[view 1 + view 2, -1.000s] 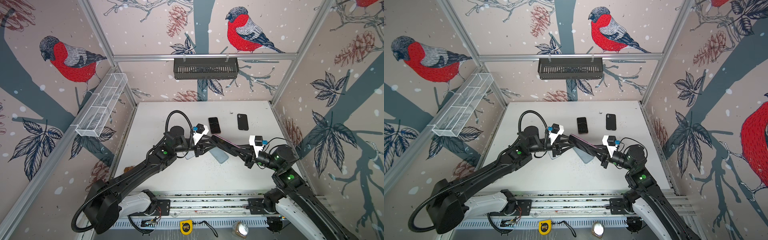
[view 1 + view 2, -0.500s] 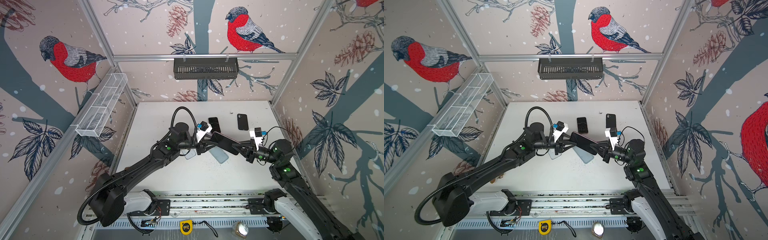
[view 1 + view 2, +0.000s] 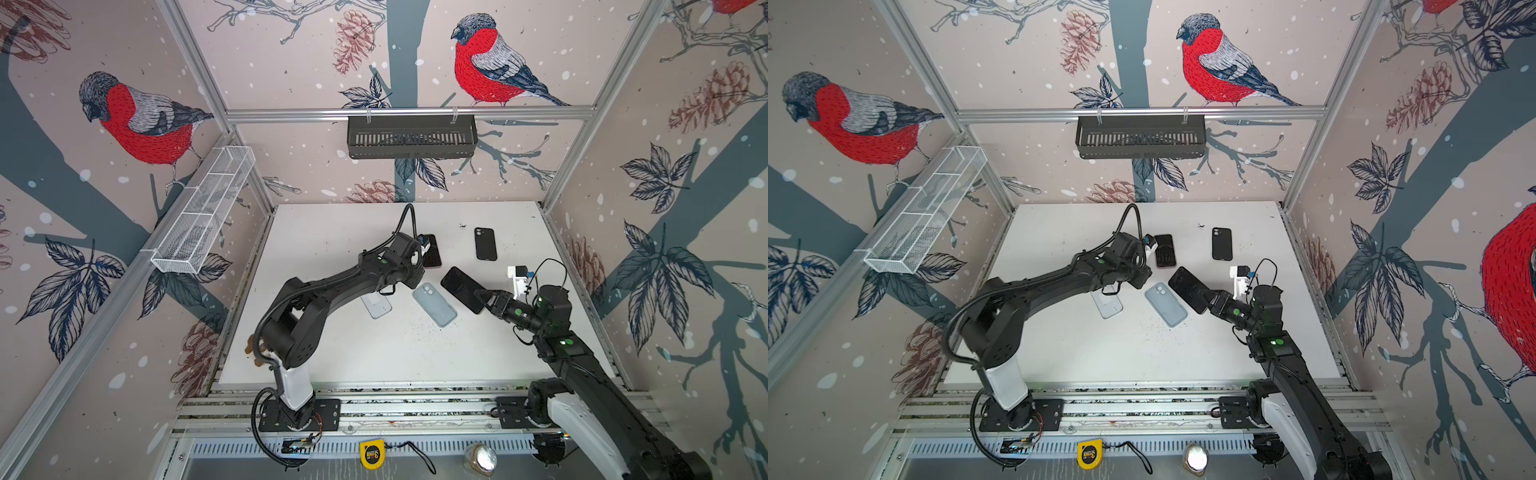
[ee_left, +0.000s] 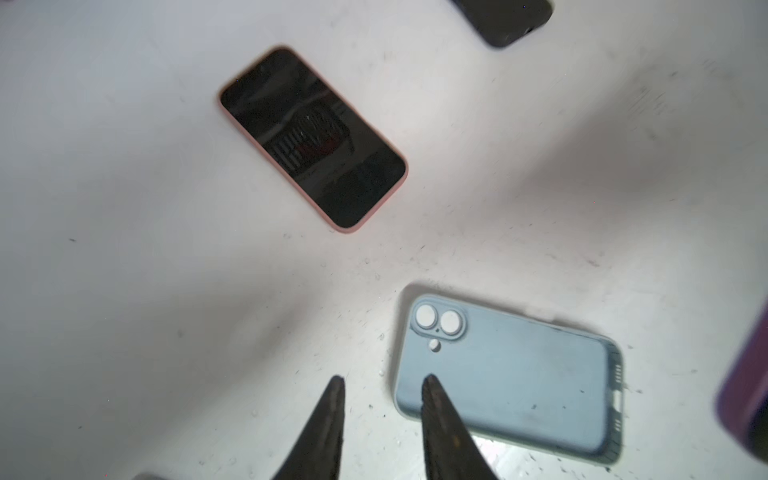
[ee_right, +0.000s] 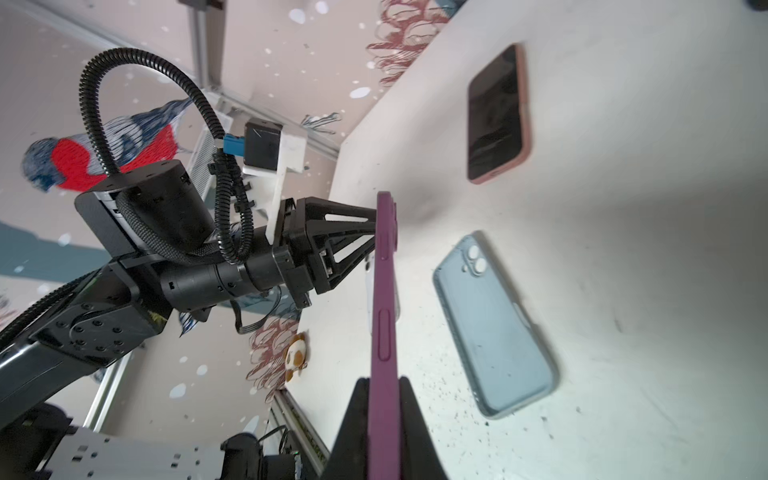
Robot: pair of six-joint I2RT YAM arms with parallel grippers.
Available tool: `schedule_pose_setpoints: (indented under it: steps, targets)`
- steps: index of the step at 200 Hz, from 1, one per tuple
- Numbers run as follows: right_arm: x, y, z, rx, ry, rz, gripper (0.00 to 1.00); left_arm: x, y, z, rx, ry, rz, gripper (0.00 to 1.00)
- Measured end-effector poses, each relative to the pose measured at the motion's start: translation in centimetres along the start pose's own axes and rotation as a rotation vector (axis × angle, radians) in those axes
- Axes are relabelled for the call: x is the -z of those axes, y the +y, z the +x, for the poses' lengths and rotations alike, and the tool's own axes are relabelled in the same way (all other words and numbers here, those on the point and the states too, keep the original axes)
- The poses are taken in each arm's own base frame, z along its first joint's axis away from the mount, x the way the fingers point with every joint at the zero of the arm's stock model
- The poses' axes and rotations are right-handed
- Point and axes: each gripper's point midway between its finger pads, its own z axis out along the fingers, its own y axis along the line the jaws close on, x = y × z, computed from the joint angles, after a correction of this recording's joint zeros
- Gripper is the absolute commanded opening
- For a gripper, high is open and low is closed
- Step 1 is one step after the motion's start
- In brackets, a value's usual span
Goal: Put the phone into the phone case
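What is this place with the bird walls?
Probably a robot practice booth: two robot arms bolted to a metal rail, a white table holding phones and cases, and metal-framed walls with bird wallpaper.

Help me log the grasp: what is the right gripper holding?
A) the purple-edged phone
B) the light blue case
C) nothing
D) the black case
A: in the right wrist view the right gripper pinches the purple-edged phone edge-on, while the light blue case lies flat on the table.
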Motion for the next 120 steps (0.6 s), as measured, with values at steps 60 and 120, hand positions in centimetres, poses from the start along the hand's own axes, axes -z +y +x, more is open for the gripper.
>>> schedule_pose_setpoints:
  steps: [60,120]
  targets:
    - [0.9,-2.8,-0.5,0.012,-0.032,0.162,0.0,-3.7,-0.1,4.0,0.018,0.19,0.014,0.36]
    - [0.8,-4.0,0.4,0.001,-0.001,0.186,0.0,-5.1,-0.8,4.9,0.03,0.242,0.058,0.13]
